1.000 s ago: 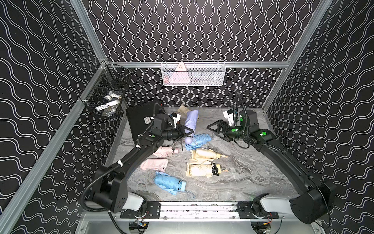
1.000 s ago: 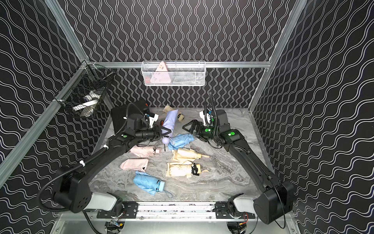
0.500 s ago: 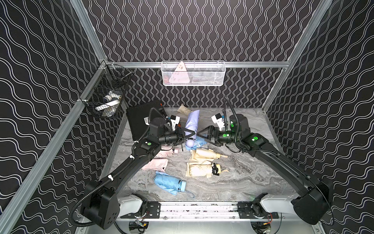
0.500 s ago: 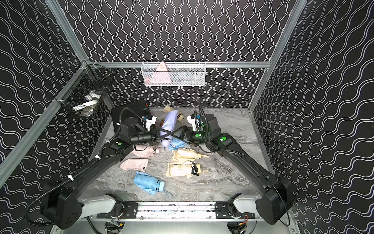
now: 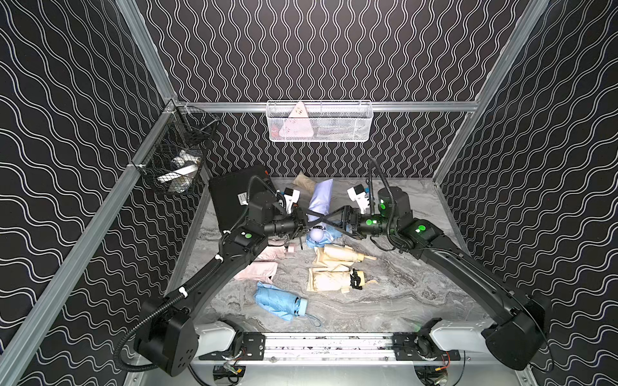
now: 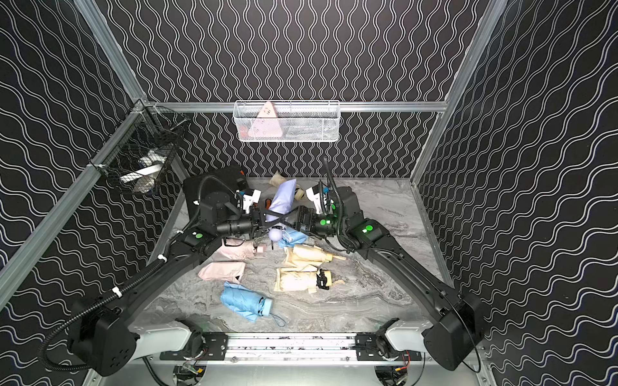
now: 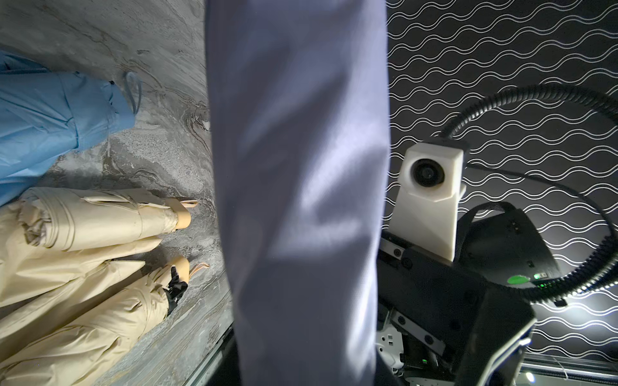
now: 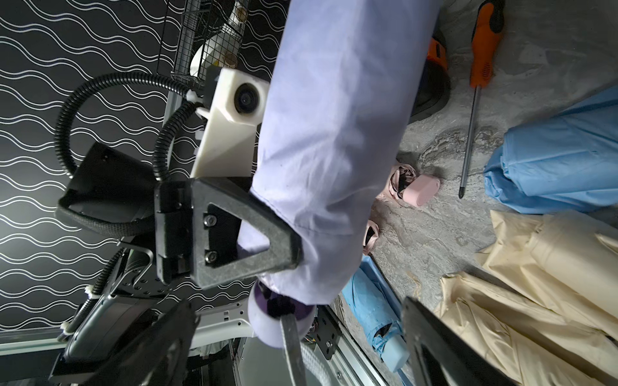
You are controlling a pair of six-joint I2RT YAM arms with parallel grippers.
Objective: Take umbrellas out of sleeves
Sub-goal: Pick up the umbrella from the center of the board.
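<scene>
Your top views look down from high at six o'clock over the desk (image 5: 418, 277). The left wrist camera (image 8: 245, 98) and right wrist camera (image 7: 428, 173) face each other, close against the lilac sleeve (image 7: 301, 167).

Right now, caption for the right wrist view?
Left end effector clamps the lilac sleeve; open right end effector by the lilac handle.

The right gripper (image 5: 326, 221) has swung in from the side, its wide jaws now straddling the lilac umbrella (image 5: 320, 200) at its handle end.
</scene>
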